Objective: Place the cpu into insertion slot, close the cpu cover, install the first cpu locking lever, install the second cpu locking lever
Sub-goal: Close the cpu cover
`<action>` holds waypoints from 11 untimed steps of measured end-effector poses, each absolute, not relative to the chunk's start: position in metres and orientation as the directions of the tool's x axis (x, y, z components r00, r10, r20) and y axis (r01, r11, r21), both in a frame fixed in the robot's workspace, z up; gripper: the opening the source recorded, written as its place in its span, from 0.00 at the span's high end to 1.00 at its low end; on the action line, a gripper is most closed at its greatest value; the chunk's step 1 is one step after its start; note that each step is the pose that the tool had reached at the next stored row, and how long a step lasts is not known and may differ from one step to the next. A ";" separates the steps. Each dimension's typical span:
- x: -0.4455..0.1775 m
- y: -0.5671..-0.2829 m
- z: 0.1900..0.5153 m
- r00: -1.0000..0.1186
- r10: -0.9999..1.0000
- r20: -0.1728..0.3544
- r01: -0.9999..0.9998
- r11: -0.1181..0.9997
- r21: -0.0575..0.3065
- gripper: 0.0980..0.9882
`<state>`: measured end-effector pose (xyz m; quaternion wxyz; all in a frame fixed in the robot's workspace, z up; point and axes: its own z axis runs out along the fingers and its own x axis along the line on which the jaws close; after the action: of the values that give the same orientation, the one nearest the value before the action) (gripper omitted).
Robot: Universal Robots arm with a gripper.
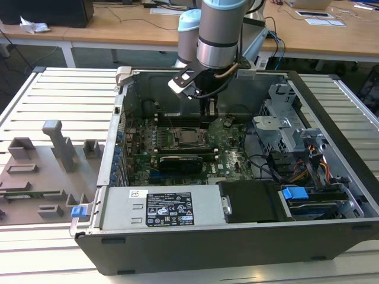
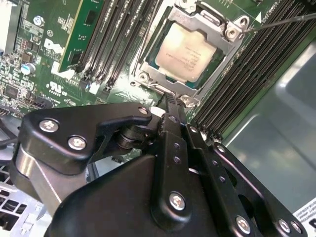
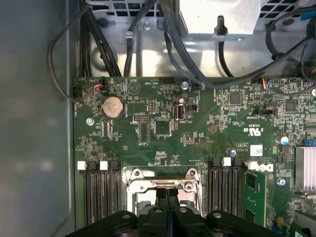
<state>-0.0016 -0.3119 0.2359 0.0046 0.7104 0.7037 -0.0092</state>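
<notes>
The cpu (image 2: 190, 52) lies silvery side up in the insertion slot (image 1: 190, 139) on the green board. The cpu cover (image 2: 224, 57) is down flat around it, and the chip shows through its window. A thin metal locking lever (image 2: 284, 20) sticks out past one corner of the socket. My gripper (image 2: 170, 101) is shut, its black fingers pressed together with nothing visible between them. The tips sit right at the socket's metal frame (image 3: 163, 185), at the middle of one edge. In the exterior view the gripper (image 1: 208, 112) hangs inside the open case, just behind the socket.
Black memory slots (image 2: 237, 74) flank the socket on both sides, and a green card (image 2: 79, 29) stands in one. Cables (image 3: 148, 39) and the case wall are close by. A drive cage (image 1: 284, 127) fills the exterior view's right, a power supply (image 1: 160, 207) the front.
</notes>
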 end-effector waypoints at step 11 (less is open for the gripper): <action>-0.018 -0.312 0.229 0.009 1.000 -0.019 1.000 -0.009 -0.006 0.99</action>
<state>-0.0181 -0.3119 0.2293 0.0046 0.7104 0.7037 -0.0092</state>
